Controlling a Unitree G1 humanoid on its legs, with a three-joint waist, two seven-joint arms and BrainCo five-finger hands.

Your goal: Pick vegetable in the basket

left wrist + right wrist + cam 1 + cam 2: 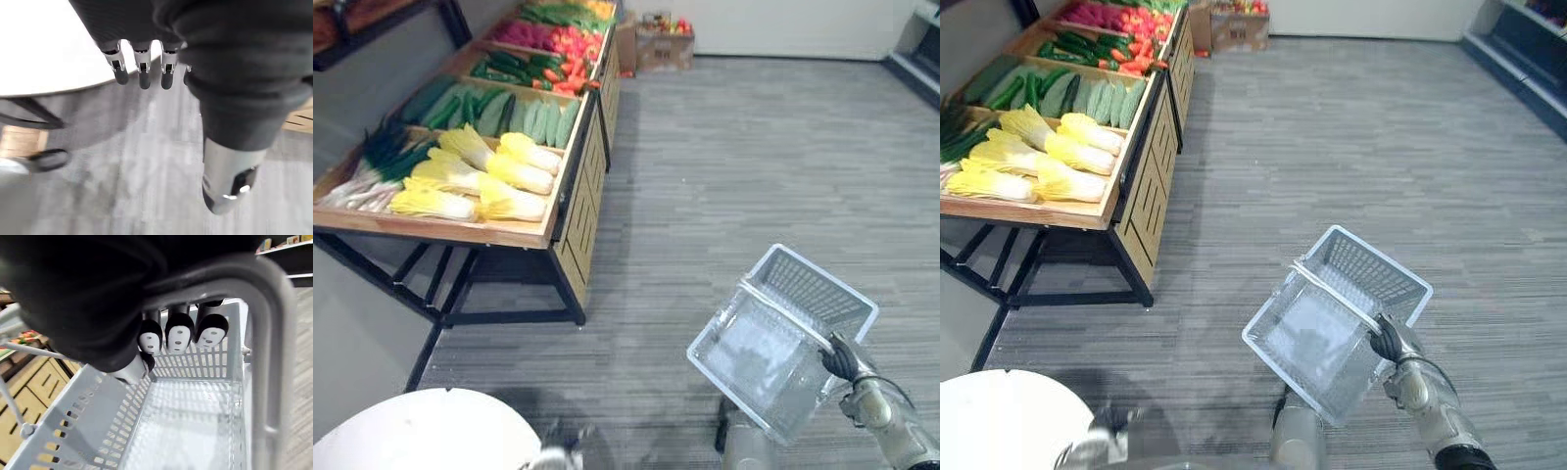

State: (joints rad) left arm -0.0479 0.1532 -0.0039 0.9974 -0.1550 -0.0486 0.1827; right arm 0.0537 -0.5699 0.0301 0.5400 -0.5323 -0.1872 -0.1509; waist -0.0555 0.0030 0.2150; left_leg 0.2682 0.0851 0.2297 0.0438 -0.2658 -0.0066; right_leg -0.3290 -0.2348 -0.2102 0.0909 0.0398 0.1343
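My right hand is shut on the handle of a grey plastic basket, which hangs tilted and empty over the floor at the lower right. In the right wrist view its fingers curl round the handle bar. My left hand hangs low at the bottom edge of the left eye view, fingers straight and holding nothing. The vegetables lie on a wooden stand at the upper left, well away from both hands: yellow cabbages, leeks, cucumbers and red peppers.
A round white table is at the lower left, next to my left hand. Cardboard boxes stand at the stand's far end. Grey carpet stretches between the stand and the basket.
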